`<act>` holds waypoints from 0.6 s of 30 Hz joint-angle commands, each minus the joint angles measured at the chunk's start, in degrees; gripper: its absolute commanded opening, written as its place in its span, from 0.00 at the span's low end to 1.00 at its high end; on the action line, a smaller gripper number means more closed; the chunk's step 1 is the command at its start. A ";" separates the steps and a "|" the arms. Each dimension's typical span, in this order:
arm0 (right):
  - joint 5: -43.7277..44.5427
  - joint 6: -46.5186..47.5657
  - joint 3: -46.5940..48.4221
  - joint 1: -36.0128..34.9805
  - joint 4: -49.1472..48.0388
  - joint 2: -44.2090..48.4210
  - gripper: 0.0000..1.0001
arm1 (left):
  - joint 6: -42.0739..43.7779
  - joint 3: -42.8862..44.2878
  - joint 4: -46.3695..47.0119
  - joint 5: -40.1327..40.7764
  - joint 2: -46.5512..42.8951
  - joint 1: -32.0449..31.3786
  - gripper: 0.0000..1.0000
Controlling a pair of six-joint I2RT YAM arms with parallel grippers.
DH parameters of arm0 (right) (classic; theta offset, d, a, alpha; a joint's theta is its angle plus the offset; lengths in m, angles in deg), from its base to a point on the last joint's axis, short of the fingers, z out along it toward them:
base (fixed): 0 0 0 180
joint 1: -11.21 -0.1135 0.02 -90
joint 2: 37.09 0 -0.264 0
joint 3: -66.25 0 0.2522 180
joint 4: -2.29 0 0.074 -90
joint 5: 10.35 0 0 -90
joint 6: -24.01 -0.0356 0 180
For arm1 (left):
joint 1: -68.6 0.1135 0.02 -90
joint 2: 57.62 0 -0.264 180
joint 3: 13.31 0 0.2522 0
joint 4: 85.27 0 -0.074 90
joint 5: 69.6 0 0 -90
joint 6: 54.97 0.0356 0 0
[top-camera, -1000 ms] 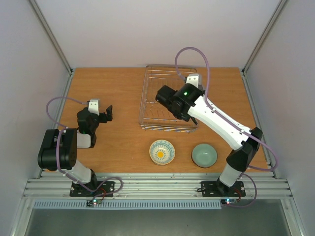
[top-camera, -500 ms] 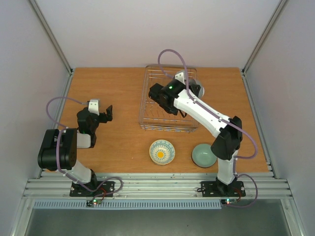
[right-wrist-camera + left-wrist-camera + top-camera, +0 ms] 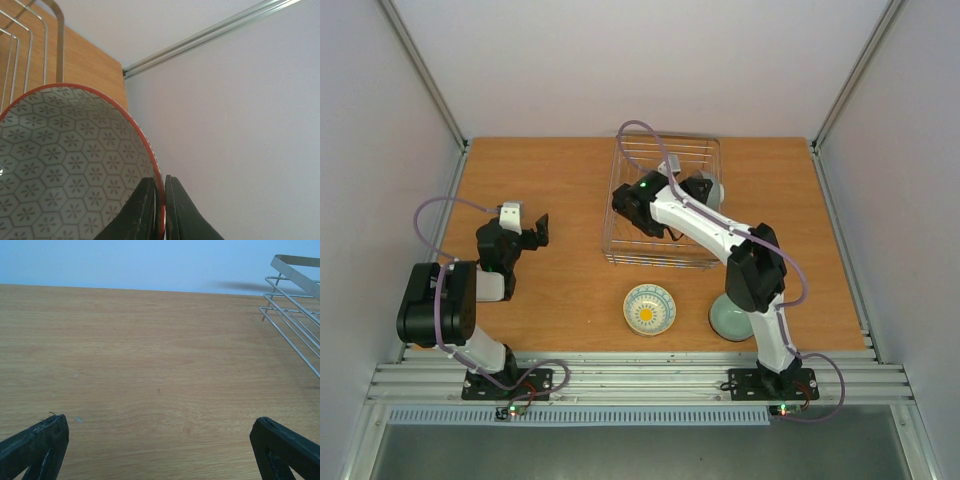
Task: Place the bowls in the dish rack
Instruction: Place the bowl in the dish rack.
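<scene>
My right gripper [image 3: 161, 186] is shut on the red rim of a white bowl [image 3: 65, 165] with a grey hexagon pattern, one finger inside and one outside. In the top view this bowl [image 3: 715, 190] hangs tilted over the right side of the wire dish rack [image 3: 620, 215], mostly hidden by the right gripper [image 3: 697, 187]. A cream-yellow patterned bowl [image 3: 649, 309] and a pale green bowl [image 3: 725, 322] sit on the table in front of the rack; the arm covers part of the green one. My left gripper [image 3: 532, 232] is open over bare wood, left of the rack.
The right arm's elbow [image 3: 755, 265] folds back over the rack's near right corner. In the left wrist view the rack's corner [image 3: 295, 295] shows at the upper right, beyond the left gripper [image 3: 160, 450]. Grey walls enclose the table on three sides.
The right arm has swung the held bowl farther over the rack and folded its elbow in toward the base. The left arm has not moved.
</scene>
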 commanded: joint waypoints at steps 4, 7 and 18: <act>5.19 1.25 0.63 1.04 11.43 -2.37 0.09 | 0.52 -0.16 2.41 -0.30 -0.41 -0.12 0.99; 5.16 1.03 0.34 1.63 11.42 -2.21 0.10 | 0.52 -0.16 2.41 -0.30 -0.43 -0.12 0.99; 0.53 -3.13 -0.01 1.62 11.36 1.04 0.10 | 0.52 -0.16 2.47 -0.32 -0.41 -0.12 0.99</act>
